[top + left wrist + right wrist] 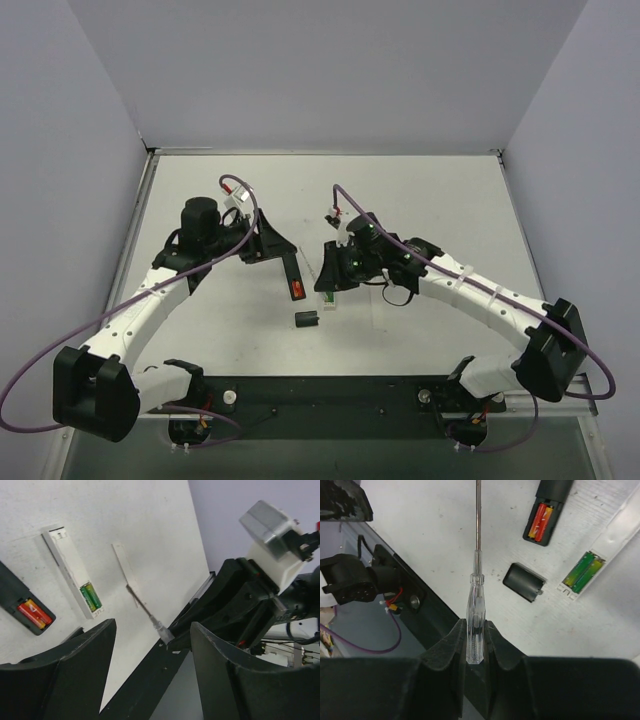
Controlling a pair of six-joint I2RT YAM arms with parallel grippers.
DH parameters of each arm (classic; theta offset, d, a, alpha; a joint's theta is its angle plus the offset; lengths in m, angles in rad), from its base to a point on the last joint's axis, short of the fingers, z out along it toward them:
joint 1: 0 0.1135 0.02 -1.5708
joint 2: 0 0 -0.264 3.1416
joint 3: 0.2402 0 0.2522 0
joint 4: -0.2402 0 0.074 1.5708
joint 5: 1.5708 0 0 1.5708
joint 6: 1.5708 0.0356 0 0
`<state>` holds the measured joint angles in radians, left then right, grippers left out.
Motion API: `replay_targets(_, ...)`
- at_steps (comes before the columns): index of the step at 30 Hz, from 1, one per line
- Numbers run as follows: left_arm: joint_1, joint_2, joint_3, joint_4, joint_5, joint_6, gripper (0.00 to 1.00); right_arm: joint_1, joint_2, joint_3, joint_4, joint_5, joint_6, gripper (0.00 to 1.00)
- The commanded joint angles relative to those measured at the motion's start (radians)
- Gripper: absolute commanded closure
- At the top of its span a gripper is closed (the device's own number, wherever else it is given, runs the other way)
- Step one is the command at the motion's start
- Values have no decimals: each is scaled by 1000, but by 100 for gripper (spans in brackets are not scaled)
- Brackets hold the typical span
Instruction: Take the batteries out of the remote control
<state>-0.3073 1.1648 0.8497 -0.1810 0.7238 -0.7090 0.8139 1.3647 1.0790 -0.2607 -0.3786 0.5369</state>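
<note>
R wrist view: R gripper (474,630) has its jaws narrow, clamped on the clear handle of a screwdriver (475,585). The metal shaft runs straight up and out of the top of the frame, so the tip isn't seen here. Upper right: black remote (549,500) w/ its back open and the red batteries (540,522) side by side in the bay. On the right edge is the white remote (607,542), also open, w/ the green batteries (582,571) side by side at its lower end. A black battery cover (522,582) lies loose on the white counter (420,525), right of centre and below the black remote, touching neither remote.

L wrist view: L gripper (152,627) has its jaws wide apart w/ nothing gripped. The black remote is at the left edge and the white remote upper left, both pairs seated in their bays. A white cover strip (122,565) lies near frame centre, right of the white remote and apart from it. The screwdriver shaft reaches in from the right and its tip is over the strip's lower part; can't tell if it touches.

Top view: both remotes are near frame centre, black on the left, white just beside it and partly under the R gripper. The L gripper is by the black remote's upper end. The black cover is below both remotes.
</note>
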Motion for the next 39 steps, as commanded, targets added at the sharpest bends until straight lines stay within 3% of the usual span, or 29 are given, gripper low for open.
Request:
replay_targets(1,-7,-2,32,164,75,-106,32,4,-62,-50,150,-103,83,100)
replay_targets(9,-7,3,25,228,85,-179,43,1,-139,-143,333,-183,181,100)
replay_targets(17,-9,4,14,209,60,-188,46,4,-151,-206,448,-226,248,100)
replay_targets(20,-10,7,3,213,55,-201,52,4,-151,-220,472,-229,252,100)
replay_targets(22,-12,7,-4,233,55,-211,65,4,-145,-226,475,-236,252,100)
replay_targets(25,-12,12,-9,235,48,-219,74,4,-141,-232,483,-241,250,100)
replay_targets(39,-22,24,-37,271,25,-250,76,7,-197,-280,492,-210,244,100)
